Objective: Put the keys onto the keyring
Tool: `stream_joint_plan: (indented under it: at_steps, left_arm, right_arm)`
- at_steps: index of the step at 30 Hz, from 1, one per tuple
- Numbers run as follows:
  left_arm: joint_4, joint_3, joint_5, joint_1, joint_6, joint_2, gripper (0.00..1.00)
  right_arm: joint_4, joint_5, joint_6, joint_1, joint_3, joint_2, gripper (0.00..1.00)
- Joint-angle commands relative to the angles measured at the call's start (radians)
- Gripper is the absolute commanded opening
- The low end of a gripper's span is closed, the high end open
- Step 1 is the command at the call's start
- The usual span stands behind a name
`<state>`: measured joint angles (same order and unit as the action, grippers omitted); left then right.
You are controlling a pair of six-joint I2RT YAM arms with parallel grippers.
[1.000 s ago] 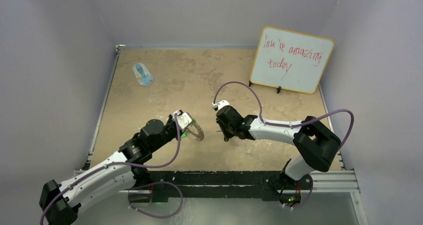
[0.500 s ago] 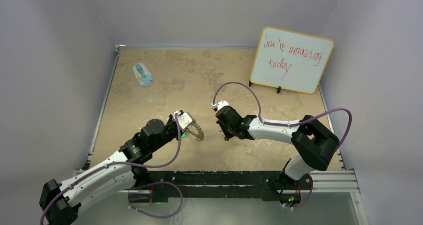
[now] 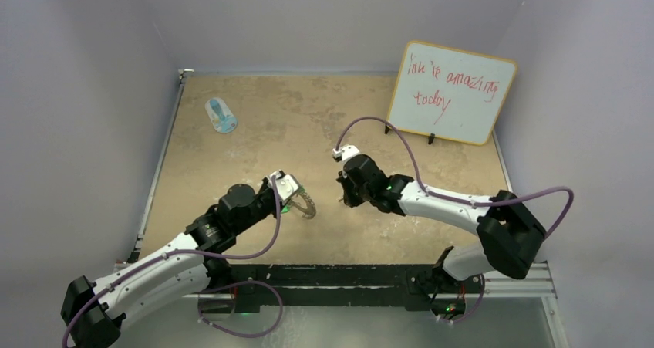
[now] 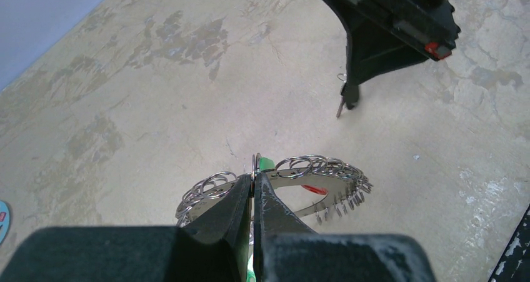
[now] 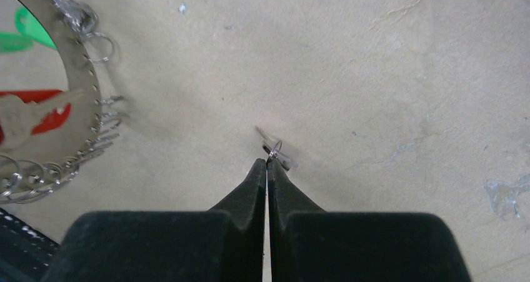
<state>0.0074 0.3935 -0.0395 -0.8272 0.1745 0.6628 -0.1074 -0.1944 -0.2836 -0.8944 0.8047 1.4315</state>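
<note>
Left wrist view: the left hand (image 4: 253,177) is seen closed on the rim of the keyring (image 4: 337,181), which appears raised from the table (image 4: 156,94) at the gripped side. This hold is judged to present the wire loops (image 4: 312,165) toward the other arm. A green tag (image 4: 267,164) and a red tag (image 4: 312,189) are seen at the ring; whether their keys are attached cannot be told. The right hand (image 5: 267,164) is closed near the ring, with a small silver piece (image 5: 275,149) pinched at its tips, judged to be a key meant for threading. On the whiteboard (image 3: 451,92), red handwriting is read as "ink is amazing today", the first word doubtful. No marking is legible on the blue-and-white oval object (image 3: 221,116).
</note>
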Motion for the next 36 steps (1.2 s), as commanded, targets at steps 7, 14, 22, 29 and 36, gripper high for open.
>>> stream_joint_plan:
  at_steps: [7, 14, 22, 29, 36]
  left_arm:
    - [0.112, -0.007, 0.119, -0.001, 0.012, 0.044, 0.0]
    - [0.197, -0.019, 0.238, -0.001, 0.027, 0.111, 0.0]
    - [0.274, -0.059, 0.322, -0.001, 0.03, 0.113, 0.0]
    - [0.281, -0.067, 0.336, -0.001, 0.024, 0.115, 0.0]
    - [0.282, -0.064, 0.345, -0.001, 0.023, 0.125, 0.0]
  right_arm:
    - [0.116, 0.34, 0.012, 0.153, -0.076, -0.147, 0.0]
    - [0.195, 0.563, 0.091, 0.165, -0.115, -0.245, 0.0]
    - [0.226, 0.67, 0.177, 0.163, -0.093, -0.26, 0.0]
    - [0.2, 0.71, 0.266, 0.127, -0.046, -0.226, 0.0]
    - [0.175, 0.673, 0.348, 0.017, 0.0, -0.213, 0.0]
